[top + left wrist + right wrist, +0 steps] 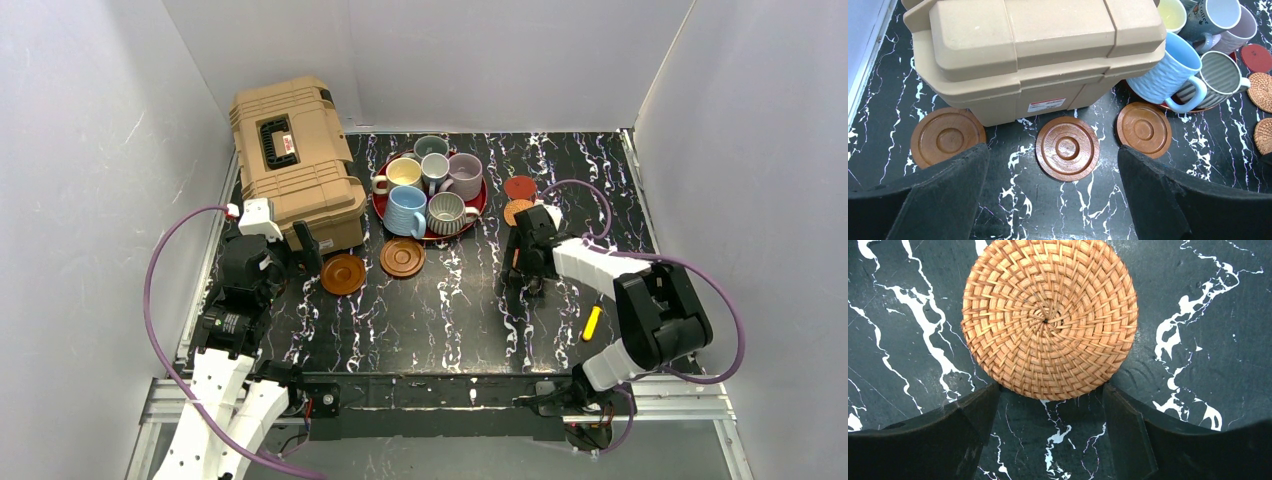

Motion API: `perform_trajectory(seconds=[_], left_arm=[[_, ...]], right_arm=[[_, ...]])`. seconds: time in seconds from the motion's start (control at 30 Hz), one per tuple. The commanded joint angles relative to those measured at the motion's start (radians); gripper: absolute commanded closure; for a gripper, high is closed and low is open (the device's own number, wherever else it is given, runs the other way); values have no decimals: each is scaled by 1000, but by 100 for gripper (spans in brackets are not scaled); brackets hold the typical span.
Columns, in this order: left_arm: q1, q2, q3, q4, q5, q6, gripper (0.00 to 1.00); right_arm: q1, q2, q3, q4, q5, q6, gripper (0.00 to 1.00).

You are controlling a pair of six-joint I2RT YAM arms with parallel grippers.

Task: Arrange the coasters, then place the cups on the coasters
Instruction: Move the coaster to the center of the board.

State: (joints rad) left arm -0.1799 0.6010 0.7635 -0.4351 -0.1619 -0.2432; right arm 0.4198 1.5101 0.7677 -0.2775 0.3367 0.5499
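Several cups stand on a red tray (478, 208): light blue (407, 210), ribbed grey (446, 212), lilac (464, 175), white (435, 168), cream-yellow (403, 173), grey-green (431, 147). Three brown wood coasters (948, 137) (1067, 148) (1144, 130) lie in a row before the toolbox. My left gripper (1053, 170) hangs open over the table, just short of the middle one. Right of the tray lie a pinkish-red coaster (520, 187) and an orange woven coaster (517, 210). My right gripper (1048, 407) is open, its fingertips at the near edge of another woven coaster (1048, 320).
A tan toolbox (295, 165) fills the back left, close behind the brown coasters. White walls close in three sides. A small yellow object (591, 322) lies by the right arm. Purple cables loop off both arms.
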Motion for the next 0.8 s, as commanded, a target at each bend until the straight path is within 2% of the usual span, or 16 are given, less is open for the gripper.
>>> perform_trajectory(seconds=[0.0,0.77], left_arm=[[-1,2,22,-14,-18,7,1],[-1,0,22,-14,-19,7,1]], right_arm=[[-18,54,16,6,-54,-30,17],[-37,94,38,32,-28,-54,20]])
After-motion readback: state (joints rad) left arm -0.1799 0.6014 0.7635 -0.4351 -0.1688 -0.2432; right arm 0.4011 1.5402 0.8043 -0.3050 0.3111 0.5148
